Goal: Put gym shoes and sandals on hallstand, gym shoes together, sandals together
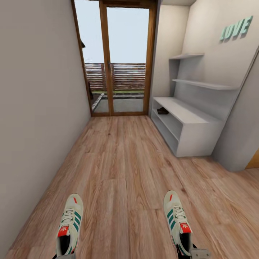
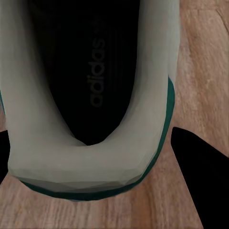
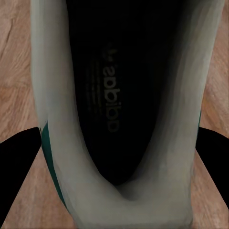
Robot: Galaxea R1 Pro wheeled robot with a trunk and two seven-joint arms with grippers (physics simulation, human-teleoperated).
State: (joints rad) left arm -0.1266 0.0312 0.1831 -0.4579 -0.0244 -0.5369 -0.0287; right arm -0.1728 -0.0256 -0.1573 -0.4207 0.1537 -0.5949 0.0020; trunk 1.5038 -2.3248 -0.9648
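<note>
Two white gym shoes with green stripes hang low over the corridor floor (image 1: 122,162), toes pointing away from me. My left gripper (image 1: 65,256) is shut on the heel of the left gym shoe (image 1: 70,225); its black fingers (image 2: 200,181) flank that heel (image 2: 86,162). My right gripper (image 1: 197,253) is shut on the heel of the right gym shoe (image 1: 177,220), with black fingers (image 3: 19,171) on both sides of the heel (image 3: 124,200). The pale grey hallstand (image 1: 190,115) stands ahead on the right. A dark sandal (image 1: 162,110) lies on its open shelf under the bench top.
A glass door with a wooden frame (image 1: 118,61) closes the far end of the corridor. A plain wall (image 1: 36,108) runs along the left. Green letters (image 1: 235,30) hang on the right wall above the hallstand's staggered shelves (image 1: 201,84).
</note>
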